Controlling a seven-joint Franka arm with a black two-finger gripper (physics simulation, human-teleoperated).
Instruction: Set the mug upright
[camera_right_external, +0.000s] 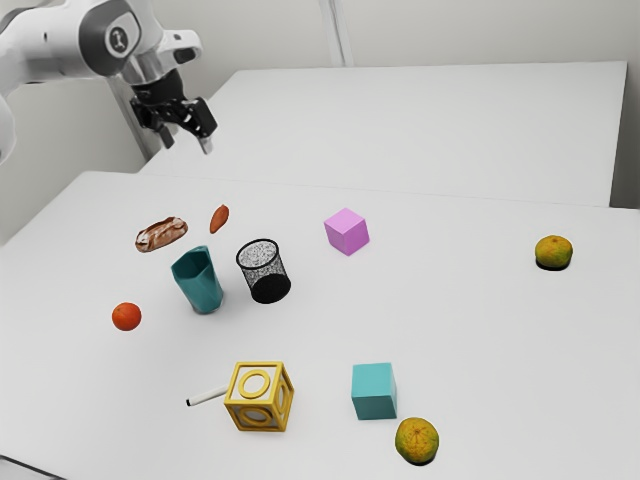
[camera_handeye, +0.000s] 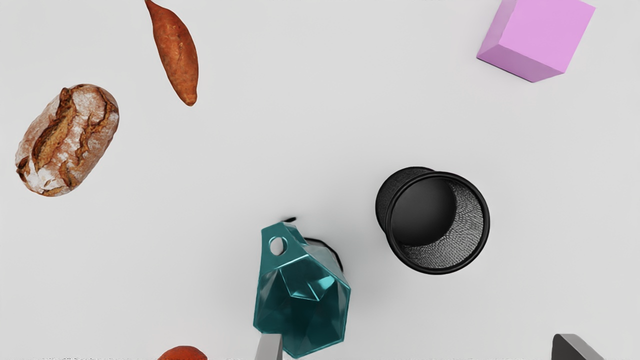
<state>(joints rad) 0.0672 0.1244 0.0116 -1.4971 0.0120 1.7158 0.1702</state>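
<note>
Exterior view: beside the black mesh pencil cup (camera_right_external: 264, 274), on the exterior view's left of it, the teal faceted mug (camera_right_external: 203, 286) stands upright on the table (camera_right_external: 460, 330), mouth up, the two apart. The gripper (camera_right_external: 188, 146) hangs well apart from the cup, high toward the exterior view's upper left, its fingers spread wide with nothing gripped. To the cup's exterior-view right sits a pink cube (camera_right_external: 347, 232)

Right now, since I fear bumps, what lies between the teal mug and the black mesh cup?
Bare tabletop, seen in the wrist view, lies between mug and mesh cup.
</note>
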